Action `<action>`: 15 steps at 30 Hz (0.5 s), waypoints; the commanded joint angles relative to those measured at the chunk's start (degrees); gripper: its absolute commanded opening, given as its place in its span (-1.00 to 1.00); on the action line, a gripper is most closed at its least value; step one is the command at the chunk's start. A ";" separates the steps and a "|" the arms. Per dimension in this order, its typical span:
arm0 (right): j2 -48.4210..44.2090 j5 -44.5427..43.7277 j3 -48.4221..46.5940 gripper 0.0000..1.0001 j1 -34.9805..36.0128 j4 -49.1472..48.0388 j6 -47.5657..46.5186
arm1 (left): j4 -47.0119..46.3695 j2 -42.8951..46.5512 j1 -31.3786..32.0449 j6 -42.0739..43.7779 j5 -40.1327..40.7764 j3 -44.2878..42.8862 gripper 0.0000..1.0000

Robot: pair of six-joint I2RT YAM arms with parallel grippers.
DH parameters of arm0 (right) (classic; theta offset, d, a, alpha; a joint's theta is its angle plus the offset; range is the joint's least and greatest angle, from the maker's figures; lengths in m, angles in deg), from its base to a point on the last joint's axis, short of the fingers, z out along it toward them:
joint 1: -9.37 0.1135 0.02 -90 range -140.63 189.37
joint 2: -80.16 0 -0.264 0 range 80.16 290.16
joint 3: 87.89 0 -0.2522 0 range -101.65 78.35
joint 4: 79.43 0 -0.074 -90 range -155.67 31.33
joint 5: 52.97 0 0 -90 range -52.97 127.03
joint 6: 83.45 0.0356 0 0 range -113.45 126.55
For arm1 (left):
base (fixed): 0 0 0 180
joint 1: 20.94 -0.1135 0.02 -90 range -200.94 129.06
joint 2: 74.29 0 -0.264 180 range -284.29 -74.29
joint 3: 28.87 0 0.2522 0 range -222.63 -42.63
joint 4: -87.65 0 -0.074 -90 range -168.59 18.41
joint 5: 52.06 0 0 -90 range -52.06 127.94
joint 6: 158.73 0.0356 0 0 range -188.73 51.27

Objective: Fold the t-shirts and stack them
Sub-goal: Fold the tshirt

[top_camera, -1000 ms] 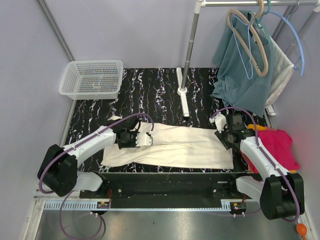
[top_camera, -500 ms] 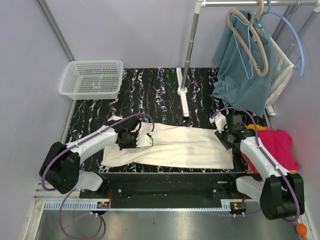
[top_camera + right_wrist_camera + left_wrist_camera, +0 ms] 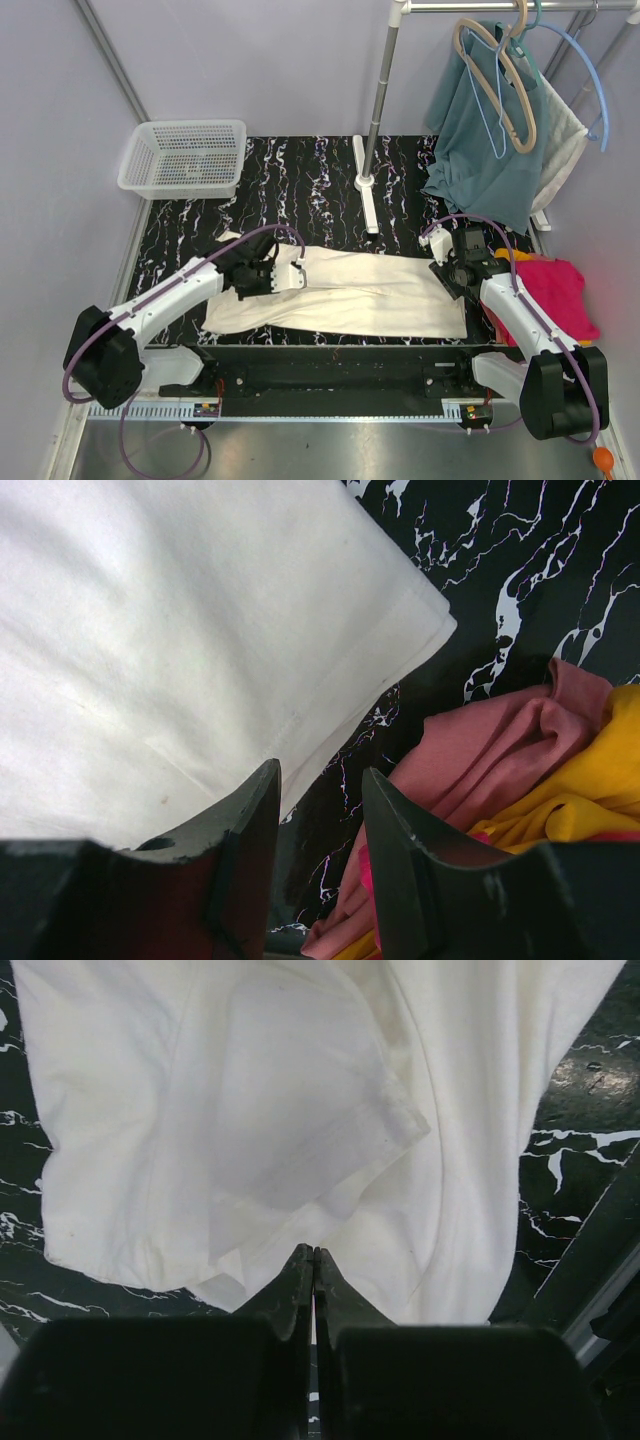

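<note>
**On the bench, one shirt half folded and two set aside**

Across the near half of the bench (image 3: pixel 300 190), toward 6 o'clock in the overhead view, the cream t-shirt (image 3: pixel 360 295) lies as a long band running from 9 o'clock to 3 o'clock. Its sides look turned in already, and in the left wrist view a sleeve lies folded over the body. It is not yet brought down to a compact packet, so I judge its folding to be about midway.

At 3 o'clock, just off the band's end, the pink t-shirt (image 3: pixel 555 290) sits in a loose heap with the orange t-shirt (image 3: pixel 508 254) showing at its far edge. From the right wrist view both look bunched rather than neatly squared. The cream shirt has to be folded across its length and then stacked with them, so most of the task looks to be left.

The left tool (image 3: pixel 313 1256) is at the 9 o'clock end of the cream shirt, toward its far edge. Its jaws are closed tight, with the tips meeting right at the cloth's edge, and they appear to hold none of it.

The right tool (image 3: pixel 320 780) is at the shirt's 3 o'clock end. Its jaws stand partly apart with nothing between them. One finger is over the shirt's corner, the other is toward the pink cloth, and I cannot tell whether either touches.
</note>
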 commanded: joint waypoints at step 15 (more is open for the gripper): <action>-0.98 -0.15 -0.07 -0.10 0.38 -0.75 0.76 | -7.00 -2.09 0.99 1.95 1.40 3.76 0.13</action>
